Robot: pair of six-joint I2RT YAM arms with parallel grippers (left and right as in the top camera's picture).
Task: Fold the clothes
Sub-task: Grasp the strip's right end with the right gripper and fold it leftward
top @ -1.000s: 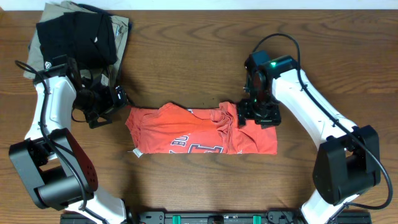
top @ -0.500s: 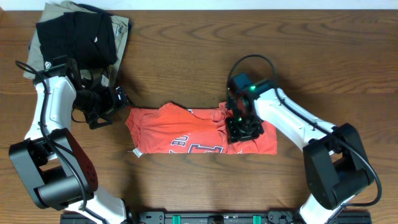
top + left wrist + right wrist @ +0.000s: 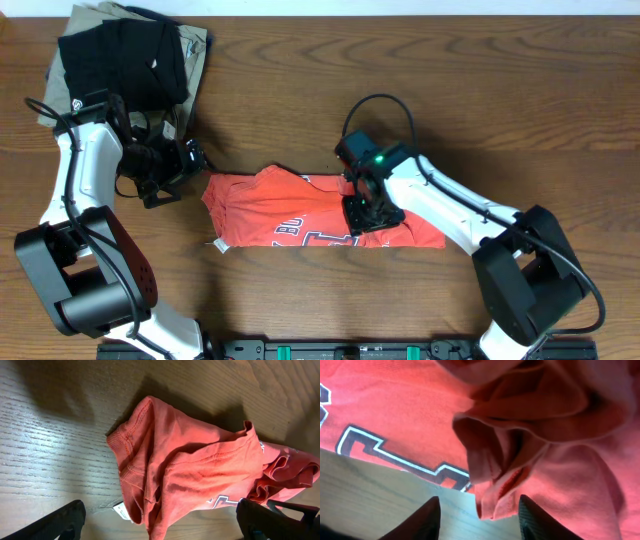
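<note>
Red-orange T-shirt (image 3: 290, 205) lay bunched lengthwise at centre of the bench (image 3: 300, 80); right pincer (image 3: 362, 218), jaws apart, straddled a crumpled fold toward its 3 o'clock end, left pincer (image 3: 192, 160) open, empty, off its 9 o'clock end; judged early flattening step, next needing a firm pinch there.
</note>
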